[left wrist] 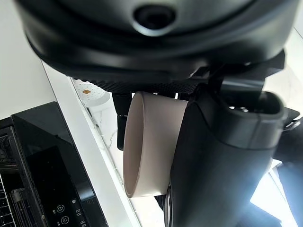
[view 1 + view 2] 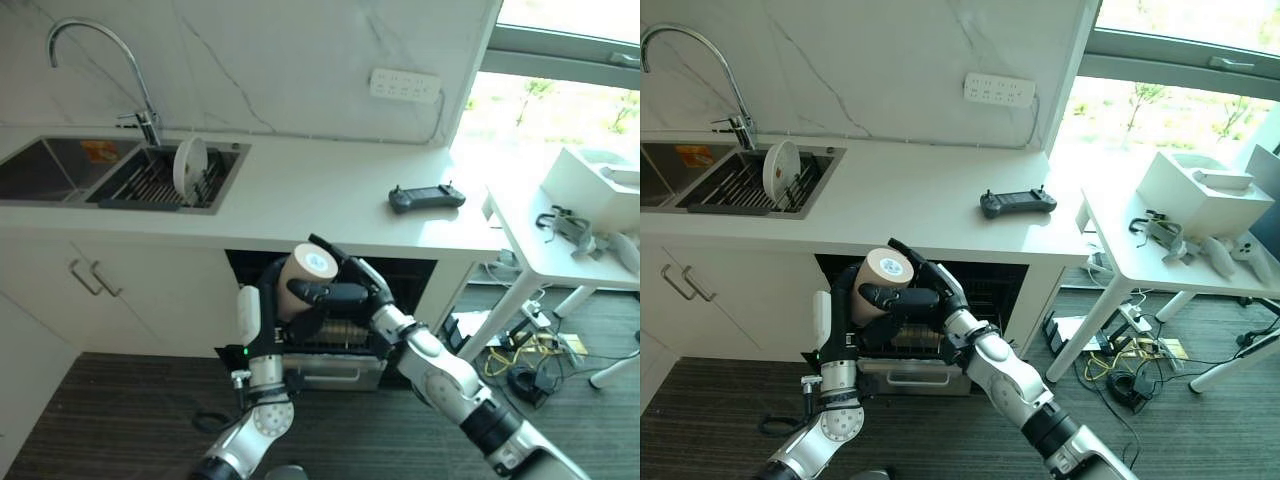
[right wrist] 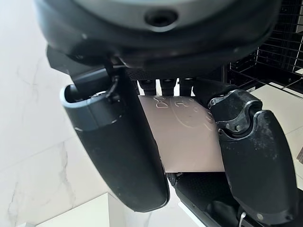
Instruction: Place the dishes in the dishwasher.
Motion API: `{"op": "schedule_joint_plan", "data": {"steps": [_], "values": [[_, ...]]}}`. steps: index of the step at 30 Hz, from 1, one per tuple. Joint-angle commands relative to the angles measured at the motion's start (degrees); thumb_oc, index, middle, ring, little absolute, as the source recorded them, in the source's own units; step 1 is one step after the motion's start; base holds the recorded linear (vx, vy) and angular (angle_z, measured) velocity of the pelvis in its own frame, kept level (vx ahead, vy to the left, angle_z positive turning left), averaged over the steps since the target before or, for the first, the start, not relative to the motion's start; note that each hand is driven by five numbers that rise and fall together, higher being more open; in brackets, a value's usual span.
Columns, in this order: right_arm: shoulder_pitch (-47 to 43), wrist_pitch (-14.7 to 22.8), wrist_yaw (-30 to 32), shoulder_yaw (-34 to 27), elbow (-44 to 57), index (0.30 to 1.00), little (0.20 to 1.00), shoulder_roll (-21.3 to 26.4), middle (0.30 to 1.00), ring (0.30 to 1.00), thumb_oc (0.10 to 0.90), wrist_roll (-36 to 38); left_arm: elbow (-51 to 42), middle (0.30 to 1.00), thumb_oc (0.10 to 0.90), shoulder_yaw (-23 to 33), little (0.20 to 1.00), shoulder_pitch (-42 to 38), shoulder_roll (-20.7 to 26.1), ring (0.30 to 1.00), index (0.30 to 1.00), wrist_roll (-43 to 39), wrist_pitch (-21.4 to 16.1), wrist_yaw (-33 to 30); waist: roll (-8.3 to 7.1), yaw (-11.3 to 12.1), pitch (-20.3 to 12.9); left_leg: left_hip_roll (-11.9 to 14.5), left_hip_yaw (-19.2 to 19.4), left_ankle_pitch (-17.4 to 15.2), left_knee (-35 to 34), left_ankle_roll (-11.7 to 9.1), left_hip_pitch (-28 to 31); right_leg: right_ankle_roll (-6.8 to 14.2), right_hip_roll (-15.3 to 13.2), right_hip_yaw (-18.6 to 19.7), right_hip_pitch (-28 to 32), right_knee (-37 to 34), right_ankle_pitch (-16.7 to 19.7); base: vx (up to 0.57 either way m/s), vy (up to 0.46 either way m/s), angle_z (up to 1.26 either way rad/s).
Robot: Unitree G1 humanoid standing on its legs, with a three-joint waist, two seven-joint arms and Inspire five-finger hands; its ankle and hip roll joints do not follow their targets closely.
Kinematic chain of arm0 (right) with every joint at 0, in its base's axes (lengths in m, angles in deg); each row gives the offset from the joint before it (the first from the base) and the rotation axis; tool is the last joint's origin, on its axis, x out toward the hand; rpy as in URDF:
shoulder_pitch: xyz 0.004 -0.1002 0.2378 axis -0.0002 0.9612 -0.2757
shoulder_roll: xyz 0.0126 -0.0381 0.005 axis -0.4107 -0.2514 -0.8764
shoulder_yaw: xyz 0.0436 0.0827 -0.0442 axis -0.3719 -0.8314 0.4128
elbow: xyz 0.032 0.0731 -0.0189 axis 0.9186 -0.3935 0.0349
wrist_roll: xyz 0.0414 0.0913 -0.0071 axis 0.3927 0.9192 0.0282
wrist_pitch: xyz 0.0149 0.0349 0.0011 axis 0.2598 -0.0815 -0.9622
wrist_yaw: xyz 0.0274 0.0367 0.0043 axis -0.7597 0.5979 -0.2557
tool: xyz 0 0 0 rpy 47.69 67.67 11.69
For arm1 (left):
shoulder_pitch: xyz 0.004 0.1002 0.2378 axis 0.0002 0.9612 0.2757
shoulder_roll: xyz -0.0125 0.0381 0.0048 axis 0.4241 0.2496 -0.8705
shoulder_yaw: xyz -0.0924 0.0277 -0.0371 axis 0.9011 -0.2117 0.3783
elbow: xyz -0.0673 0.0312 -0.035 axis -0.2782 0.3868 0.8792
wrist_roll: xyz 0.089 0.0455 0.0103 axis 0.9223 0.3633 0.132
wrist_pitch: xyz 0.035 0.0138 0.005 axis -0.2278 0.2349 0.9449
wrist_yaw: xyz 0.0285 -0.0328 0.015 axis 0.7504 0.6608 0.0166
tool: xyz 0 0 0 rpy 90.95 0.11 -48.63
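1. We judge the step in hand to be a handover, or a two-handed carry, of the cup (image 2: 305,280) in front of the open dishwasher (image 2: 335,345); it has not yet gone into the rack (image 2: 335,338).
2. Our left hand (image 2: 262,300) has its fingers curled round the cup's side; in the left wrist view the cup's curved wall faces that camera just past the thumb.
3. Our right hand (image 2: 335,290) also wraps the cup from the other side, with the thumb across its front and the fingers behind it.
4. The cup sits between the two hands, above the rack and below the counter (image 2: 320,195) edge.
5. Next, we think one hand must let go while the other keeps its grip, then lowers the cup to the rack beneath both hands.
6. The cup is a plain beige cylinder with a pale base turned up and faint raised marks on its wall.
7. A plate (image 2: 189,165) stands in the sink rack (image 2: 160,180), well apart from both hands, likely the next dish.
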Motion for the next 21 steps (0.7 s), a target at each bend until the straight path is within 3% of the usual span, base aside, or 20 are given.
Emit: {"op": "schedule_joint_plan", "data": {"steps": [1,2,3,4,8,20,21], "values": [[-8.6,3.7,-2.5,0.8,1.3,0.900,0.900,-3.1,0.900,0.900,0.800,-2.8,-4.4,0.300,0.400,-2.4,0.300,-12.2,-2.3,0.300,0.300,0.5,-6.8,-0.3,0.20,0.8,0.1,-0.8,-1.6,-13.2,2.7,1.9,2.3,0.8,-0.1,-2.2,2.8,0.8,-9.2,0.00,0.000,0.00],[-8.9,4.1,-2.1,0.8,1.4,0.900,0.900,-3.1,0.900,0.900,0.800,-4.2,-4.3,0.300,0.400,-2.7,0.300,-12.1,-2.6,0.300,0.300,0.2,-6.8,0.0,0.16,0.9,0.2,-0.9,-1.7,-13.2,2.7,2.0,2.3,0.8,-0.1,-2.2,2.8,0.8,-9.2,0.00,0.000,0.00],[-9.2,4.3,-1.8,0.9,1.6,0.571,0.571,-3.0,0.571,0.571,0.580,-5.1,-4.2,0.300,0.400,-2.8,0.300,-12.0,-2.7,0.300,0.300,0.2,-6.8,0.1,0.14,0.9,0.3,-0.9,-1.7,-13.2,2.7,2.0,2.3,0.8,-0.1,-2.1,2.8,0.8,-9.2,0.00,0.000,0.00],[-9.6,4.9,-1.1,1.0,1.7,0.300,0.300,-2.9,0.300,0.300,0.400,-6.5,-4.2,0.300,0.400,-3.0,0.300,-11.9,-2.8,0.300,0.300,0.2,-6.9,0.2,0.12,0.9,0.3,-0.9,-1.7,-13.3,2.7,2.0,2.3,0.8,-0.1,-2.1,2.8,0.8,-9.2,0.00,0.000,0.00],[-11.3,6.7,1.5,1.1,1.6,0.300,0.300,-2.4,0.300,0.300,0.400,-11.5,-5.1,0.300,0.400,-3.8,0.300,-11.9,-2.7,0.300,0.300,-0.8,-6.8,0.9,0.14,1.2,0.5,-1.1,-1.9,-13.4,2.7,2.1,2.5,0.8,-0.1,-2.2,3.0,0.8,-9.3,0.00,0.000,0.00],[-12.9,9.8,4.7,2.2,1.6,0.300,0.300,-2.7,0.300,0.300,0.400,-15.3,-8.2,0.300,0.400,-5.5,0.300,-12.4,-2.7,0.300,0.300,-5.9,-7.5,6.2,0.18,2.0,1.0,-1.7,-2.8,-13.5,2.7,2.4,2.5,0.7,-0.1,-2.6,3.4,0.8,-9.4,0.01,0.001,0.04],[-13.0,10.0,5.2,2.1,1.8,0.300,0.300,-2.8,0.300,0.300,0.400,-15.3,-8.6,0.396,0.464,-5.5,0.396,-12.4,-2.8,0.396,0.396,-7.1,-7.4,7.0,0.20,2.0,1.0,-1.6,-2.8,-13.5,2.7,2.3,2.5,0.8,-0.1,-2.6,3.4,0.8,-9.3,0.03,0.009,0.09]]}}
